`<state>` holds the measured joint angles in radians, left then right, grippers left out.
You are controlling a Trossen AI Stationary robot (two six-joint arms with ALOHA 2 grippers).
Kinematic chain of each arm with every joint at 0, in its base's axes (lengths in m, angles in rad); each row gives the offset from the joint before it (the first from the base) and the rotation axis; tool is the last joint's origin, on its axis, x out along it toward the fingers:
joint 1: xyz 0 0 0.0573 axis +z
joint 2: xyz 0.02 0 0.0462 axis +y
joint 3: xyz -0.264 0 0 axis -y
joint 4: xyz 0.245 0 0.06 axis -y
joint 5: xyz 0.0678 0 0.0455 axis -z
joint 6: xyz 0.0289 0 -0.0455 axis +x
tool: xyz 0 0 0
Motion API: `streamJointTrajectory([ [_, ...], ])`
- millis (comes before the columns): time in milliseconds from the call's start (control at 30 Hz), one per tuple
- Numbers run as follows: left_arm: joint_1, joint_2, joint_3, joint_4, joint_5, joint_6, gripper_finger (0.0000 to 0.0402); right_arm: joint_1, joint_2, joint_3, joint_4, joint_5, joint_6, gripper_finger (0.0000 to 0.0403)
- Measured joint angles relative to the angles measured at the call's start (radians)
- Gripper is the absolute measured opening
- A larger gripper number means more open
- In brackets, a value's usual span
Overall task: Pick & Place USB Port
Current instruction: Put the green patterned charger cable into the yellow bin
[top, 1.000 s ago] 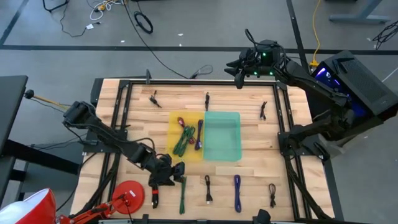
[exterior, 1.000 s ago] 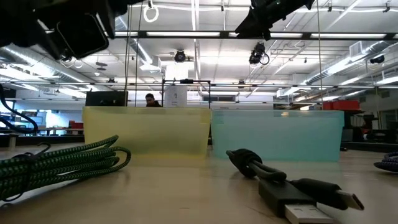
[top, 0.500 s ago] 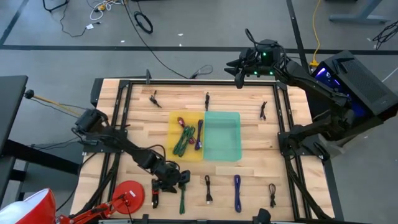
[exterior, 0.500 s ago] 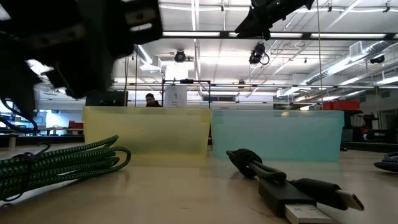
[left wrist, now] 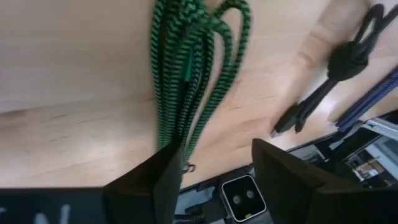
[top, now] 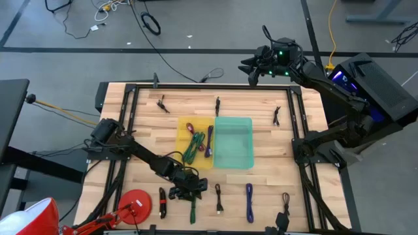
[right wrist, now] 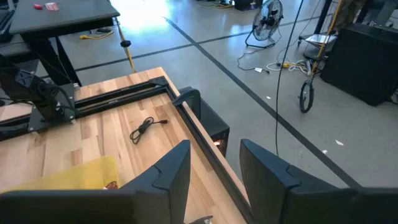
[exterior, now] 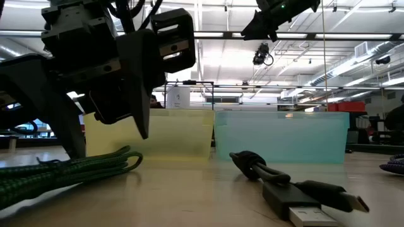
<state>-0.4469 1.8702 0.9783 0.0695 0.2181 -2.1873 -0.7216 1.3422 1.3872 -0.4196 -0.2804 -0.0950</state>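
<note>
Wooden slatted table top [top: 144, 124] with black rail frame, bearing items from left to right.

Red round disc [top: 136, 203]: lying at the near left corner.

Black and red short cable [top: 162, 203]: lying just right of the disc.

Left gripper [top: 191, 189]: hanging low over the near edge, fingers [left wrist: 160, 180] standing apart, straddling the green braided USB cable [top: 192, 207] and gripping nothing; the cable is resting on the wood, bundled lengthwise.

Yellow translucent tray [top: 185, 124]: sitting mid-table, containing green, red and purple cables.

Teal translucent tray [top: 233, 143]: touching the yellow tray's right side.

Black short USB cable [top: 219, 198], blue braided cable [top: 249, 202], small black cable [top: 285, 201]: lying in a row along the near edge.

Right gripper [top: 253, 65]: waiting beyond the table's far right edge, fingers parted, holding nothing.
</note>
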Motion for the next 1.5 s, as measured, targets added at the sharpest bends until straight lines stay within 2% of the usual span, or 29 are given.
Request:
streamJointTrajectory([
  [167,0.013,0.000,0.000,-0.030,0.049,0.027,0.0133,-0.017,0.000,0.000,0.009,-0.018,-0.002,0.0141],
  [333,0.025,0.000,0.000,-0.048,0.097,0.071,0.0024,-0.030,0.000,0.000,0.007,-0.026,-0.002,0.0141],
  [433,0.030,0.000,0.000,-0.059,0.112,0.091,0.0006,-0.032,0.000,0.000,0.007,-0.026,-0.003,0.0141],
  [567,0.031,0.000,0.000,-0.066,0.132,0.104,0.0003,-0.033,0.000,0.000,0.007,-0.026,-0.002,0.0141],
  [833,0.032,0.000,0.000,-0.041,0.154,0.120,0.0033,-0.032,0.000,0.000,-0.008,-0.026,0.007,0.0141],
  [1067,0.025,0.000,0.000,-0.041,0.168,0.134,0.0099,-0.032,0.000,0.000,-0.019,-0.027,0.008,0.0141],
  [1267,0.009,0.008,0.000,-0.040,0.118,0.146,0.0156,-0.032,0.000,0.000,-0.044,-0.026,0.009,0.0141],
  [1500,0.006,0.050,0.001,-0.025,0.118,0.157,0.0182,-0.032,0.000,0.000,-0.054,-0.026,0.011,0.0141],
])
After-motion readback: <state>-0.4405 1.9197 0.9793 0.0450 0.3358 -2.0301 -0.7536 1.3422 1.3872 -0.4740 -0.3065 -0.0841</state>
